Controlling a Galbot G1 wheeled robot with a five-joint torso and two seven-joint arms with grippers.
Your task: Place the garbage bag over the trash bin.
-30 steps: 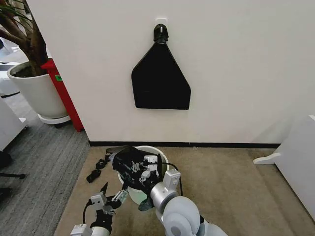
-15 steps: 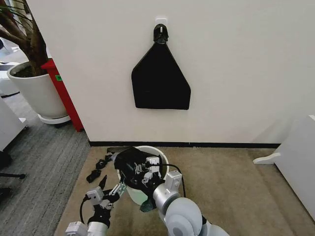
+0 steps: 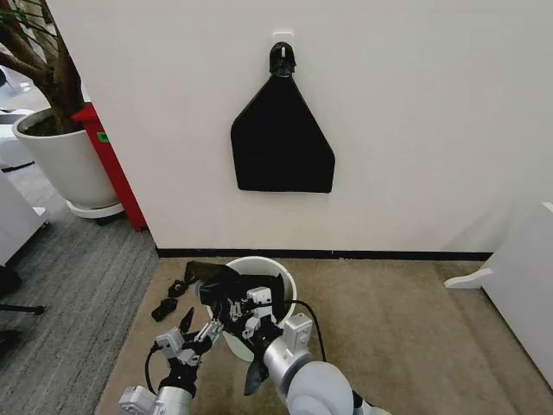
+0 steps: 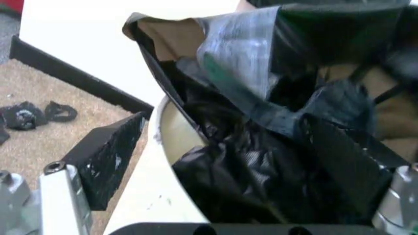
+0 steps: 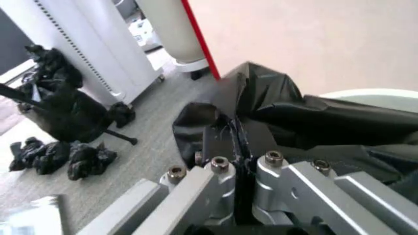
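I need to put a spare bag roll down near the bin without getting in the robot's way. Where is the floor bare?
Bare carpet lies right of the trash bin, up to the white furniture. Left is crowded: black scraps, the garbage bag, and both tools, left and right, at the bin's near side.

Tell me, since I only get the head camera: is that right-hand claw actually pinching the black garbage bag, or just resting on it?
Observer: Pinching. In the right wrist view the right gripper is shut on a fold of the garbage bag.
Operator: And the left claw?
Observer: The left gripper is open and straddles the rim of the trash bin. One of its fingers is outside the wall and the other is in among the bag.
Operator: Is the bag over the rim there?
Observer: Not on that side. The left wrist view shows bare cream rim, with the bag bunched inside.
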